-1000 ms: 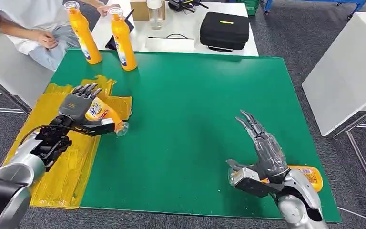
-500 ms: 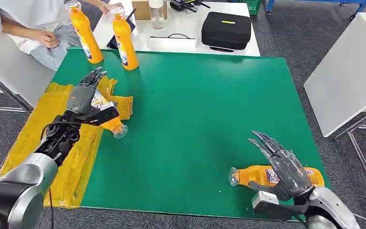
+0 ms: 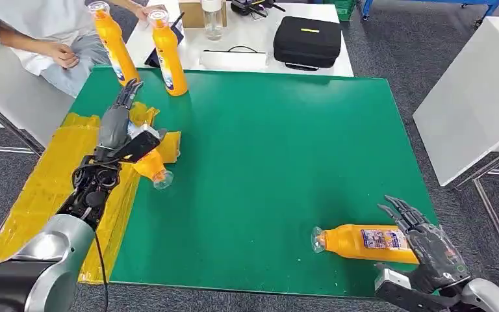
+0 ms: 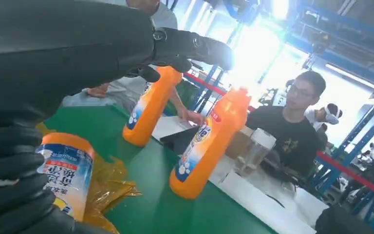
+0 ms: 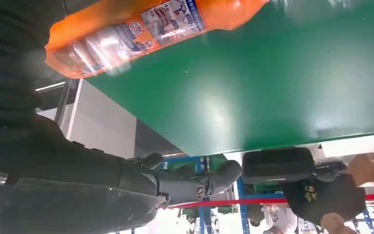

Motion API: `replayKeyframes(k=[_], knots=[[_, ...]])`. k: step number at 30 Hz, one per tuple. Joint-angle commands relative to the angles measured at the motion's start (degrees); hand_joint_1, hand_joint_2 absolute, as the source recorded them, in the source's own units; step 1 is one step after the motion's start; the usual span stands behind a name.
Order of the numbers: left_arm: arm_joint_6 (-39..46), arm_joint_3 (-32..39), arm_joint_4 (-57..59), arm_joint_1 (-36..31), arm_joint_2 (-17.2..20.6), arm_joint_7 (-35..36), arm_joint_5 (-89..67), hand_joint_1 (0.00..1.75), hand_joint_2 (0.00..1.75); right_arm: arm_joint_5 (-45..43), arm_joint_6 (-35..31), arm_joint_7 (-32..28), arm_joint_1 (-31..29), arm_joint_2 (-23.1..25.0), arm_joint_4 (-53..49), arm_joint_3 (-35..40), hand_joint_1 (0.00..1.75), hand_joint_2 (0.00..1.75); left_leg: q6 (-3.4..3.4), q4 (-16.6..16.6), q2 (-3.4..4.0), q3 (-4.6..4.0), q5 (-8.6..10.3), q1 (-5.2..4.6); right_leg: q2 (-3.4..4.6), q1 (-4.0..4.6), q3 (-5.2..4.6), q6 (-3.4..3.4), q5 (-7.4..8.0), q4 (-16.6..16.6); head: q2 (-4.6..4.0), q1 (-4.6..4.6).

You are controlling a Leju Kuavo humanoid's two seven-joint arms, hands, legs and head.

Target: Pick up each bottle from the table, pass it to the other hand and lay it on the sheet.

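Observation:
An orange bottle [image 3: 151,166] lies on its side at the inner edge of the yellow sheet [image 3: 52,175], its cap end over the green mat [image 3: 266,143]. My left hand [image 3: 118,127] hovers over its base with fingers stretched straight out, not closed round it; its label [image 4: 65,170] shows beside my left hand [image 4: 78,53]. A second orange bottle [image 3: 364,242] lies on the mat near the front right corner. My right hand [image 3: 429,252] hovers over its base, fingers spread. That bottle [image 5: 141,29] appears apart from my right hand [image 5: 185,183].
Two orange bottles [image 3: 112,45] [image 3: 167,55] stand upright at the mat's far left edge; a person [image 3: 32,26] sits behind them. A black case [image 3: 307,40] and a clear cup [image 3: 212,18] rest on the white table beyond. A white table [image 3: 474,97] stands to the right.
My left hand has risen higher above the bottle, which still lies on the sheet edge. My right hand has drawn back toward the near right corner, uncovering the second bottle.

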Motion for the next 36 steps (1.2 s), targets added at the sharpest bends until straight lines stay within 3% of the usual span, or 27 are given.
replayKeyframes(k=[1,6,7,8,9,15,19,22,26,34,35,36], knots=[[-0.64,1.32,-1.19,-1.11,-2.06,-2.25,3.32,0.00,1.75,4.93,3.60,4.16,3.18,-1.20,1.95,-3.06,0.00,1.75,-0.11,0.04,-0.08,0.58,-0.31,0.01,-0.15,0.04,0.59,-0.13,-0.33,0.05,0.00,0.00],[-2.69,-1.92,-4.90,-1.34,-2.99,-0.58,5.46,0.00,1.75,5.48,8.89,3.48,-1.42,-4.66,12.55,-2.66,0.00,1.75,-0.08,0.10,-0.14,0.64,-0.37,0.03,-0.19,0.06,0.73,-0.12,-0.37,0.02,0.00,0.02],[-2.50,-2.55,-4.89,-1.18,-3.01,-0.53,5.88,0.00,1.75,6.34,9.05,3.91,-2.03,-4.95,13.77,-2.21,0.00,1.75,-0.11,0.21,-0.08,0.88,-0.54,0.06,-0.16,0.10,0.98,-0.15,-0.50,0.09,0.00,0.02],[-2.32,-2.98,-4.61,-1.15,-3.06,-0.58,6.13,0.00,1.75,6.84,8.87,4.35,-2.32,-4.85,14.47,-2.00,0.00,1.75,-0.01,-0.05,0.01,0.31,-0.14,-0.02,-0.03,0.01,0.37,-0.05,-0.10,-0.11,0.00,-0.02],[-2.12,-3.50,-4.17,-1.09,-3.20,-0.75,6.38,0.00,1.75,7.60,8.39,5.12,-2.60,-4.49,15.29,-1.70,0.00,1.75,-0.07,0.08,-0.01,0.69,-0.37,0.02,-0.08,0.06,0.77,-0.11,-0.31,-0.02,0.00,0.02],[-1.77,-5.04,-3.35,-1.39,-3.37,-0.95,7.59,0.00,1.75,8.70,7.74,6.28,-7.29,-3.85,23.82,0.27,0.00,1.75,-0.07,-0.01,0.04,0.53,-0.25,0.01,-0.01,0.05,0.59,-0.12,-0.18,-0.09,0.00,0.00],[-1.86,-5.79,-4.94,-0.17,-2.53,-0.17,8.83,0.00,1.75,9.36,6.78,5.53,-13.28,-3.65,31.50,4.13,0.00,1.75,-0.04,-0.04,0.16,0.44,-0.19,0.03,0.11,0.06,0.47,-0.08,-0.07,-0.13,0.00,0.00],[-1.91,-6.37,-4.69,-0.43,-3.41,-0.14,8.55,0.00,1.75,9.52,5.81,6.40,-13.24,-3.51,32.54,4.38,0.00,1.75,-0.10,0.03,0.20,0.76,-0.37,0.06,0.13,0.11,0.79,-0.13,-0.22,-0.08,0.00,0.00],[-1.99,-6.77,-2.89,-1.79,-3.81,0.13,8.82,0.00,1.75,10.25,4.19,7.77,-12.93,-2.19,33.28,4.47,0.00,1.75,-0.02,-0.04,-0.07,0.47,-0.14,0.03,-0.12,0.06,0.52,-0.09,-0.16,-0.09,0.00,0.00],[-1.44,-7.95,-1.25,-1.38,-3.10,-0.05,10.36,0.00,1.75,14.96,-5.24,8.05,-28.88,2.88,54.31,11.24,0.00,1.75,-0.07,-0.03,0.53,0.66,-0.26,0.07,0.41,0.11,0.64,-0.13,-0.01,-0.16,0.00,0.02],[-1.37,-7.95,-0.94,-1.37,-3.07,-0.06,10.67,0.00,1.75,15.29,-5.86,8.09,-29.43,3.19,55.39,11.90,0.70,1.75,-0.05,-0.05,0.52,0.48,-0.15,0.05,0.43,0.08,0.43,-0.11,0.07,-0.16,0.00,0.02],[-1.37,-7.89,-0.83,-1.20,-2.98,-0.07,10.73,0.00,1.75,15.39,-5.94,8.13,-29.32,3.64,55.49,12.17,1.52,1.75,-0.11,-0.01,0.56,0.67,-0.23,0.09,0.44,0.13,0.60,-0.19,0.02,-0.14,0.00,0.02]])
